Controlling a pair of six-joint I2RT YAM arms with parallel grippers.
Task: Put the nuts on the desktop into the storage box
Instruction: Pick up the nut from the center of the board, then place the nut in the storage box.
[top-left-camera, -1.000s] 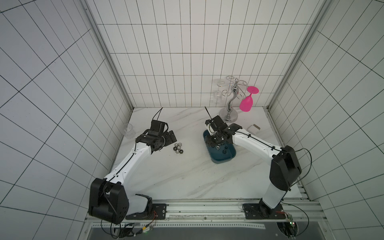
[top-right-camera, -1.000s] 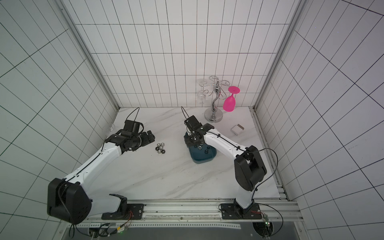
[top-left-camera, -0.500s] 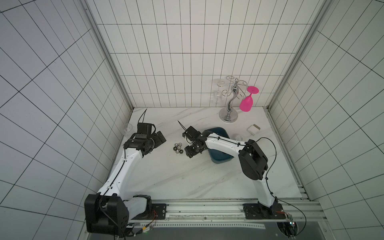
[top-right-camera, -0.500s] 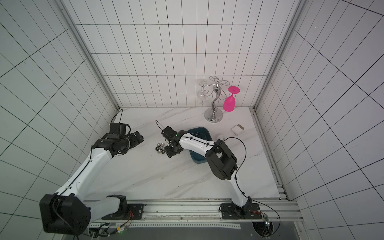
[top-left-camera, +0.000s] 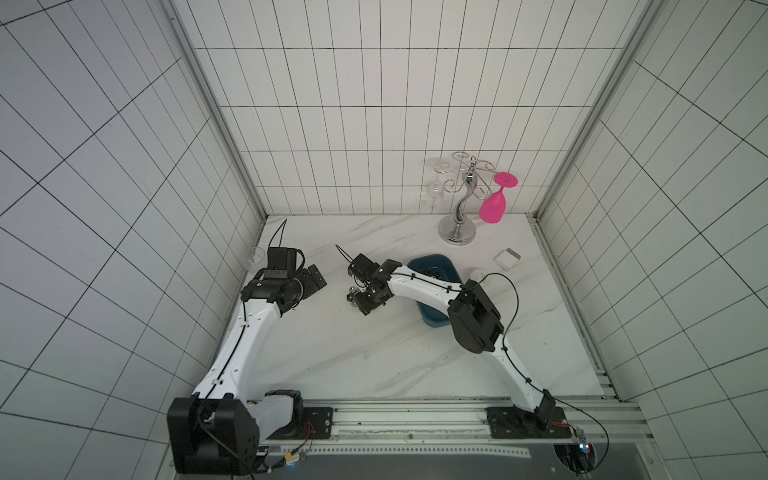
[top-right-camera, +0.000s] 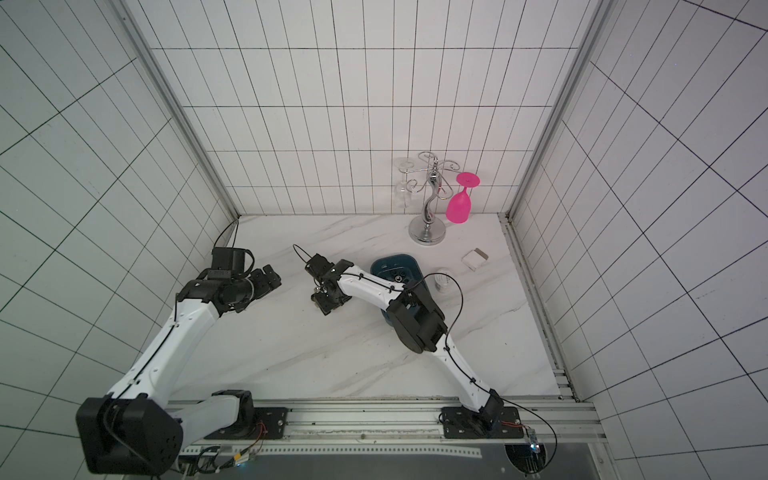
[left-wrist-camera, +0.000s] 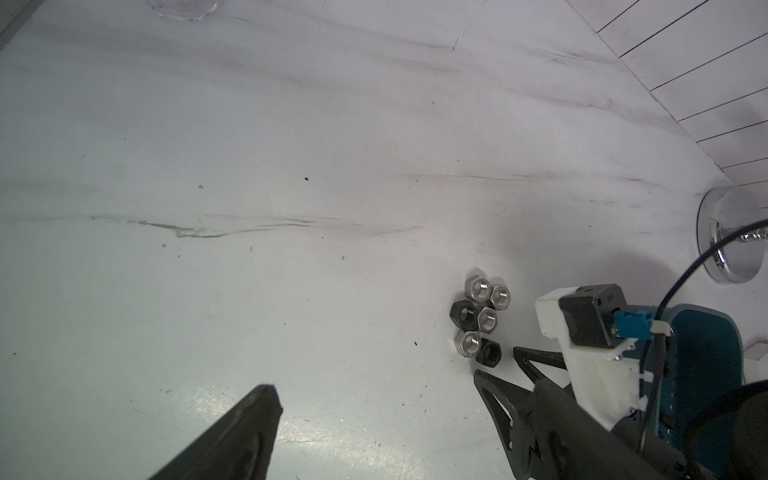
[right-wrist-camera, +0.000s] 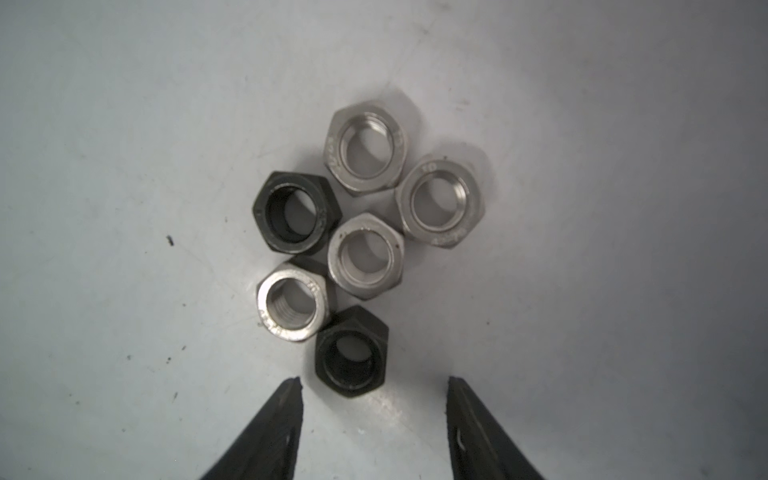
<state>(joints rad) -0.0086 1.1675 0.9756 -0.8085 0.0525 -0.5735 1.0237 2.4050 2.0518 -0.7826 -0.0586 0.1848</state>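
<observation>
Six nuts are being seen clustered on the worktop near the box. The right tool is being held spread, empty, seemingly flanking a black nut; its touching silver neighbour risks being knocked away on closing.

In my right wrist view I see six nuts: four shiny silver, two black. The desktop is white with thin grey lines. My storage box is dark blue-green. The cup at upper right in a top view is bright pink.
</observation>
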